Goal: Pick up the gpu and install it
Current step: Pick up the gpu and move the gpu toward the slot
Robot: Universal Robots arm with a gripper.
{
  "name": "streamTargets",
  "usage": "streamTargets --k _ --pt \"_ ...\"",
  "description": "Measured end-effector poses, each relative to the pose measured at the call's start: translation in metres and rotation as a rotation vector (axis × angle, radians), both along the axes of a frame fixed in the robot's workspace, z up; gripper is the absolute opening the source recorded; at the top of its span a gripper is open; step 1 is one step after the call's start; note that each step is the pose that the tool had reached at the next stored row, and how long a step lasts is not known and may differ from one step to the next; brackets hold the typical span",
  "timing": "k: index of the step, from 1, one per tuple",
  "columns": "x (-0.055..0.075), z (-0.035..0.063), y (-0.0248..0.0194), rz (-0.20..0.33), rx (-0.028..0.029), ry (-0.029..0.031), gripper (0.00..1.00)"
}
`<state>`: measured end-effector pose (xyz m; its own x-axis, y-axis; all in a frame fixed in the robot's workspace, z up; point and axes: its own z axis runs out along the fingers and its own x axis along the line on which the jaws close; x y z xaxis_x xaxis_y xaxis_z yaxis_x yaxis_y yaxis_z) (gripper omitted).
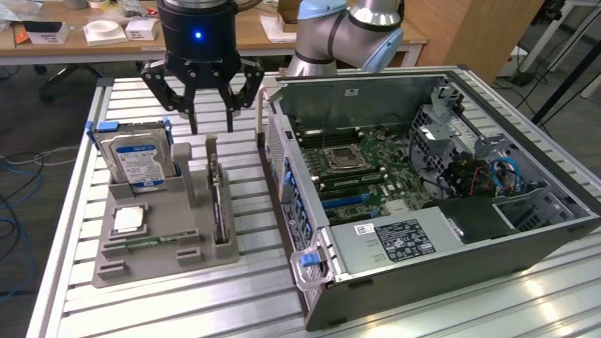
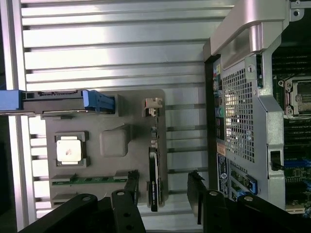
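The gpu [image 1: 218,191] stands on its edge in a slot of the grey holder tray [image 1: 160,264], a thin dark card with a metal bracket at its far end. In the wrist view the gpu [image 2: 153,165] appears edge-on. My gripper [image 1: 212,129] hangs open above the card's far end and touches nothing. In the wrist view the gripper [image 2: 164,191] has one black finger on each side of the card's line, with the card nearer to one finger [image 2: 131,187]. The open computer case [image 1: 526,232] lies to the exterior view's right, its motherboard [image 1: 371,165] exposed.
A hard drive [image 1: 139,162] with blue rails stands upright in the same tray, to the exterior view's left of the gpu. A processor [image 1: 129,220] and a memory stick [image 1: 150,241] lie nearer the front. The tray rests on a slatted aluminium table [image 1: 188,303].
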<state>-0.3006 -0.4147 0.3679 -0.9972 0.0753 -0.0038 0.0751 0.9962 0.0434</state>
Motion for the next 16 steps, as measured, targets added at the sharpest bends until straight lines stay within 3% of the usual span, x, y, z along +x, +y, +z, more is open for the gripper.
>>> streamTargets --k 16 --pt "0.0000 -0.0043 0.0000 0.000 0.0000 0.0000 0.53"
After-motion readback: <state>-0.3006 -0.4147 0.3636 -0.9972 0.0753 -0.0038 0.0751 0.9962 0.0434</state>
